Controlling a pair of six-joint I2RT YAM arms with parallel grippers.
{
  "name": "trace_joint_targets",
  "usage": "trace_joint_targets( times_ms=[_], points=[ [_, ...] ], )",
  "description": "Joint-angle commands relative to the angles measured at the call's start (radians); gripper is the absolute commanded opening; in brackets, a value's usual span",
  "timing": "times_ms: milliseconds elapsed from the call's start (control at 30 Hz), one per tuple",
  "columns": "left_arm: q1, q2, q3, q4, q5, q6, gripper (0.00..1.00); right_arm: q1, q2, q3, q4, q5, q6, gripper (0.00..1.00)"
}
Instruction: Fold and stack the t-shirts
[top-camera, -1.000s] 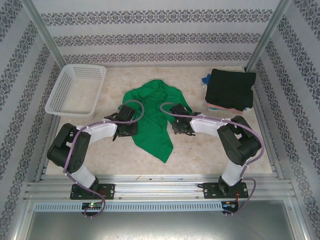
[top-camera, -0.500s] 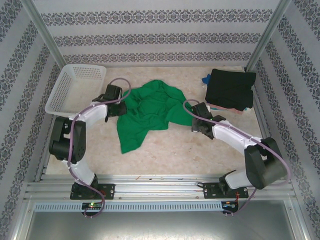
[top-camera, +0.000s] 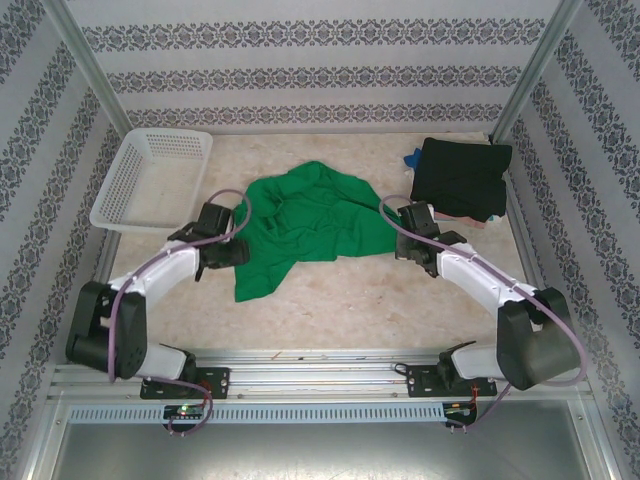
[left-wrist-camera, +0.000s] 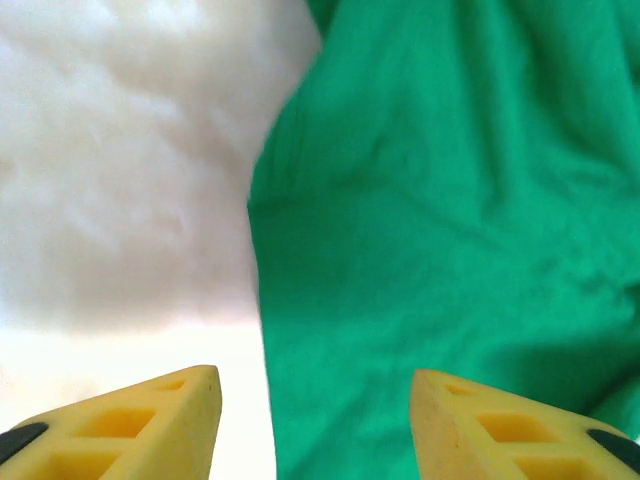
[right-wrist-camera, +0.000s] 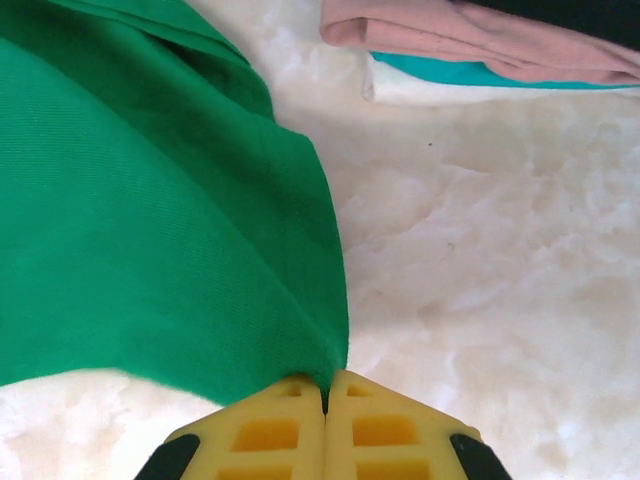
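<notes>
the spreading-out step is judged to be in hand. at the left edge of the green t-shirt (top-camera: 310, 215) the left tool (left-wrist-camera: 312, 380) is held wide over the fabric, with nothing gripped. at the shirt's right corner the right tool (right-wrist-camera: 325, 385) is closed tight on the hem. the shirt is seen rumpled and unfolded in the middle of the bench (top-camera: 350, 300). beyond its right side a black t-shirt (top-camera: 460, 175) is stacked on pink and blue ones. next, a grip on the left edge is called for, so the cloth can be drawn flat.
</notes>
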Motion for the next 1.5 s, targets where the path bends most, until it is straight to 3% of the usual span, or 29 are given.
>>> trace_joint_targets(
  times_ms=[0,200,333,467,600,767,1100,1300,1467],
  points=[
    [-0.051,-0.046,-0.078,-0.010,0.042,-0.078,0.53,-0.003,-0.030,-0.014,0.006,-0.059,-0.014,0.00],
    [-0.116,-0.014,-0.142,-0.013,0.066,-0.131,0.51,-0.004,-0.032,-0.019,0.017,-0.090,-0.013,0.00],
    [-0.173,-0.077,-0.174,-0.080,-0.027,-0.186,0.51,-0.004,-0.049,-0.032,0.021,-0.091,-0.011,0.00],
    [-0.199,-0.114,-0.213,-0.068,-0.031,-0.214,0.49,-0.006,-0.058,-0.033,0.022,-0.097,-0.013,0.00],
    [-0.199,-0.119,-0.221,-0.059,-0.036,-0.218,0.32,-0.006,-0.070,-0.034,0.020,-0.112,-0.009,0.00],
    [-0.198,-0.203,-0.178,-0.055,-0.037,-0.202,0.00,-0.005,-0.120,-0.043,0.003,-0.137,0.004,0.00],
    [-0.179,-0.506,0.208,-0.298,-0.176,-0.062,0.00,0.008,-0.389,0.027,-0.127,-0.210,-0.002,0.00],
    [-0.176,-0.479,0.573,-0.409,-0.206,0.039,0.00,0.039,-0.473,0.257,-0.258,-0.260,-0.016,0.00],
    [-0.175,-0.397,0.814,-0.381,-0.289,0.151,0.00,0.067,-0.433,0.485,-0.302,-0.245,-0.029,0.00]
  ],
)
